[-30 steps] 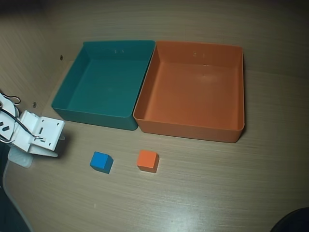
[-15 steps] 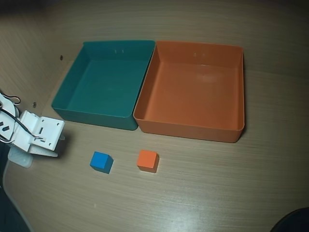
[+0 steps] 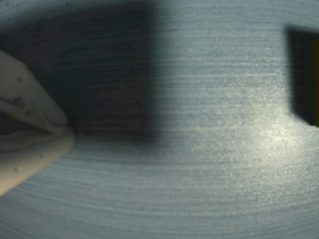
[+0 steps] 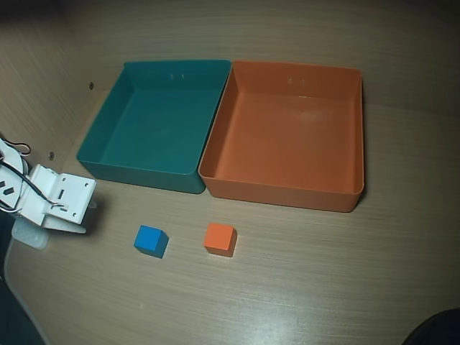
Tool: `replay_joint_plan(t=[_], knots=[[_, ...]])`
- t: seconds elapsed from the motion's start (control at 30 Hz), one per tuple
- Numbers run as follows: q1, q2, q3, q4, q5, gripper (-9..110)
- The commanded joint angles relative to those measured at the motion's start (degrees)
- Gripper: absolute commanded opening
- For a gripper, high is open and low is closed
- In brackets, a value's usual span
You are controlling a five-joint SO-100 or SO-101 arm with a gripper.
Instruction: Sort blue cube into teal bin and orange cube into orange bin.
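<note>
Nothing sorted yet: both bins empty.
Your end effector, fingers together, grips nothing; small blue cube and orange cube sit lower-centre on the wooden tabletop, below teal plastic bin and orange plastic bin.

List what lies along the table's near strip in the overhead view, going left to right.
Robot arm → blue cube → orange cube.

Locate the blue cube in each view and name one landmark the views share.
Overhead view: the blue cube sits on the table, lower left of centre, beside the orange cube.
Wrist view: not in it.
Shared landmark: the wood-grain table, also seen at.
</note>
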Motion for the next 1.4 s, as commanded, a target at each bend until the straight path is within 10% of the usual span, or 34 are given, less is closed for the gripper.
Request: replay_joint_plan(t=[0.0, 0.87, 1.37], knots=[[0.0, -0.4, -3.3, -0.4, 0.0, 17], [0.0, -1.2, -4.3, -0.4, -0.1, 17], [-0.2, -45.0, -22.9, -21.0, -0.2, 18]])
